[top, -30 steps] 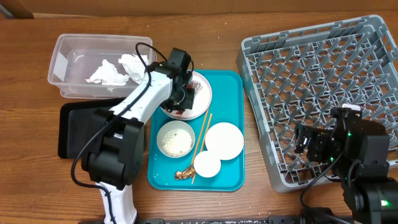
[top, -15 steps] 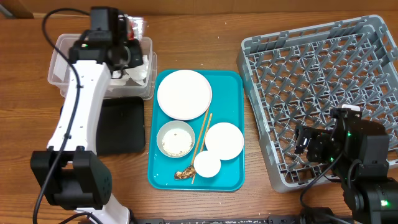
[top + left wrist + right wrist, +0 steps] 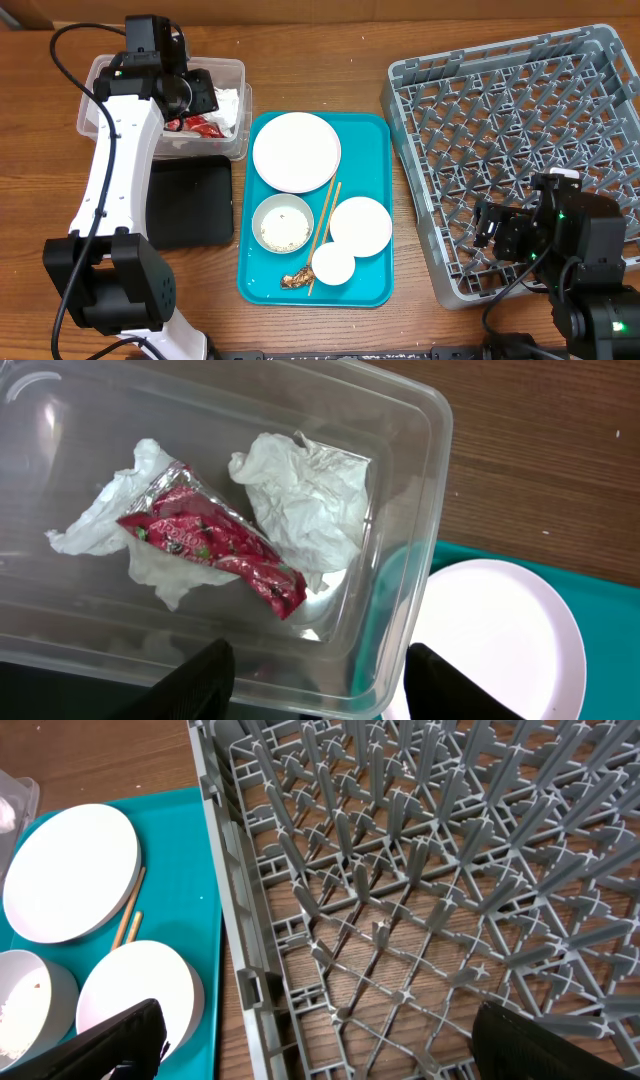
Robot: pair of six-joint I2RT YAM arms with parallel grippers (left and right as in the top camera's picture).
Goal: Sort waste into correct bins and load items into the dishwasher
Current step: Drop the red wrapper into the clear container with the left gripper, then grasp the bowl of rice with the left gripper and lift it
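Clear plastic tub at the far left of the bench from overhead, left hand hovering over it, red wrapper and white napkins lying inside. Black tray just in front of the tub. Teal tray mid-bench, carrying the large plate, a rice bowl, a smaller plate, a small cup, chopsticks slanting between them, and a brown scrap near the front edge. Grey dish rack to the right, right hand above its near part.

From the left wrist: fingers parted to a middling width, gripping nothing. Wrapper lying across one napkin, second napkin just beside it, all on the tub floor.

From the right wrist: fingers spread wide with nothing between, over the rack's pegged grid. Teal tray just beside the rack's left wall.
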